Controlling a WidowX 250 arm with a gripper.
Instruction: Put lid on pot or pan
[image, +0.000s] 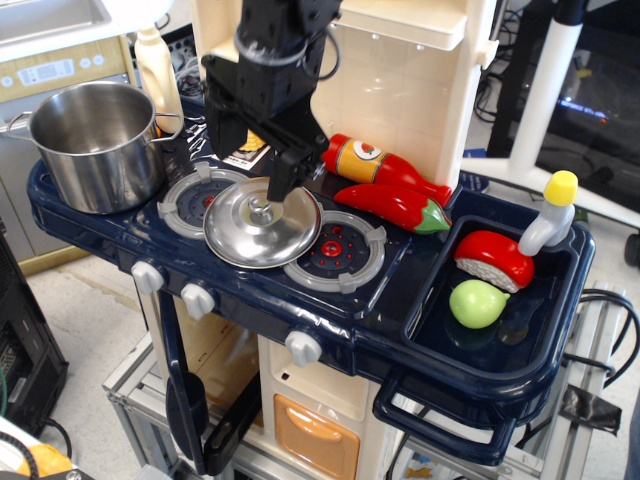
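A: Lid (262, 221) position?
B: Flat on the stove between the burners, knob up. Pot (95, 145) upright at far left, mouth up, well apart.
A: Claw (250, 150)?
B: Wide open over the lid, one finger (283, 172) beside the knob. Grips nothing.

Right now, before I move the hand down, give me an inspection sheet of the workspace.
Surface: navy toy stove top with grey burner rings and a sink on the right.
Job's things: lid lies on the burners, knob up; pot stands open at the far left, apart from it.
Clutter: ketchup bottle, red pepper, red and green toys in the sink, yellow-capped bottle.
Hand: hand above the lid, fingers apart, holding nothing.
Cables: black cable beside the sink.
Surroundings: cream cabinet behind.
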